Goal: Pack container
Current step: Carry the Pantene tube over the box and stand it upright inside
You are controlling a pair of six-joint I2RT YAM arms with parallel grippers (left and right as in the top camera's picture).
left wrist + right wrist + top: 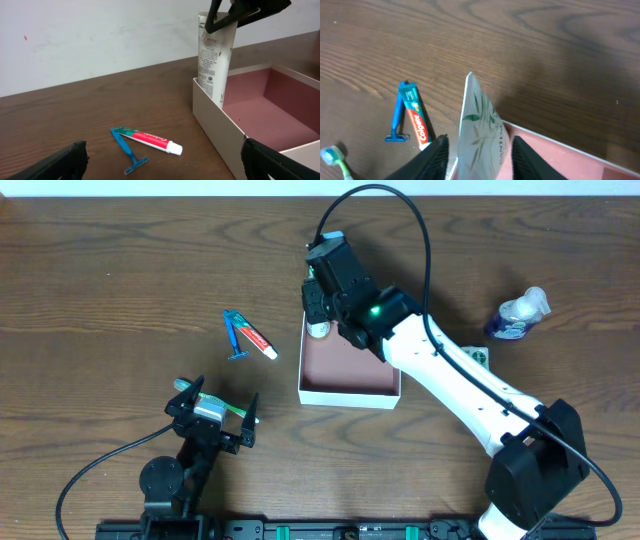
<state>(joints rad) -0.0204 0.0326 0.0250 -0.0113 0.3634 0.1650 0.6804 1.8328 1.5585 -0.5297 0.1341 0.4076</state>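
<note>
From overhead, the right tool [318, 315] hangs over the far-left corner of the container [350, 398]. A white tube [319, 330] stands on end there, just inside the walls. The left tool [215, 415] is spread wide and empty, well to the left of the container and nearer the robot. A toothpaste [262, 341] and a blue razor [236, 340] lie together on the surface [100, 300] left of the container, and a bottle [520, 315] lies well to its right.

From the left wrist, the tube rises far above the container's low left wall, with its top between the right tool's black fingers. Standing that tall against so shallow a wall, it will probably topple once freed. If it leans left it could tip over the rim and land outside the container, towards the toothpaste.

From the right wrist, the fingers [432, 157] stand on either side of the tube, very close to it. I cannot tell whether they are pinching it or have let go. If one finger is touching as the tool rises, it could drag the tube up and out of the container. A toothbrush [332, 156] lies far left of the container.
</note>
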